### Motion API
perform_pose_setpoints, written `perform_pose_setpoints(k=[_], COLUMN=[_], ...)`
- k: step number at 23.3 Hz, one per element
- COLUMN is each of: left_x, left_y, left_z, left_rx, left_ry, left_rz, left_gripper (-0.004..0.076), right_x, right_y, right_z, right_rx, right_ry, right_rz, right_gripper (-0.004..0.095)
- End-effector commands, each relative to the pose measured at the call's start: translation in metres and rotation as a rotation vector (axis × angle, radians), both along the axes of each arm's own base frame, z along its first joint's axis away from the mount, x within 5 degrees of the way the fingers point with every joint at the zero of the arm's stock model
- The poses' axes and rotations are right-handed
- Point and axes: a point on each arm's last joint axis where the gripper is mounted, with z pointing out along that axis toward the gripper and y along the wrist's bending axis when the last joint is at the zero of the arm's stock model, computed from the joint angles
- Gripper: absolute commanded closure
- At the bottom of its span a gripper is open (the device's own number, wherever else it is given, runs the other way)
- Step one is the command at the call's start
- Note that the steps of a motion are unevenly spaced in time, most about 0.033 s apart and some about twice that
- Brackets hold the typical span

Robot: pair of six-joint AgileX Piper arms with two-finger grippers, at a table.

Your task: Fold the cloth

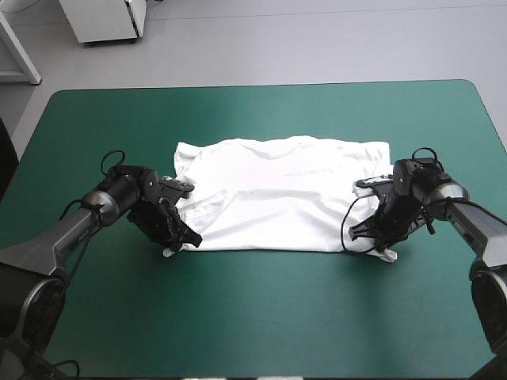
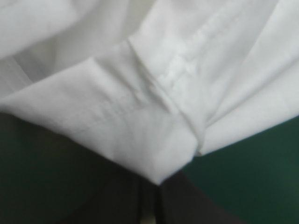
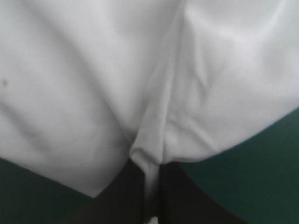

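Across the middle of the table (image 1: 261,317), on its teal-green cover, the white T-shirt (image 1: 277,194) lies spread out mostly flat. Its long sides run along the far and near edges, and a few slanting creases show toward its left end. The left gripper (image 1: 176,241) is down low at the shirt's near-left corner. The right gripper (image 1: 379,249) is at the near-right corner, and each arm reaches in from its own side of the table.

Looking along the left one, its black fingers (image 2: 117,200) come together almost to a point, clamped on a folded, stitched corner of the cloth. The right one's fingers (image 3: 187,196) are likewise nearly closed, with a bunched pleat of the shirt pinched between them. A small tuft of white pokes out on the near side of each gripper.
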Motion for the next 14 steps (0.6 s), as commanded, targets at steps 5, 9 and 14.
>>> perform_pose_setpoints(k=[5,9,14], left_x=[-0.013,-0.036,-0.055], left_y=[0.006,0.013,0.019], left_z=[0.064,0.098,0.119], left_rx=[-0.019,-0.035,-0.048], left_ry=[-0.170,-0.261,-0.304], left_rz=[-0.014,-0.015,-0.019], left_gripper=[0.0746,0.0746,0.0746], right_x=[-0.009,-0.032,-0.058], right_y=[-0.008,-0.019,-0.023], right_z=[0.043,0.084,0.116], right_rx=[-0.036,-0.090,-0.066], right_ry=[-0.211,-0.335,-0.418], right_rz=[-0.009,-0.022,-0.044], right_gripper=[0.0925,0.0925,0.0925])
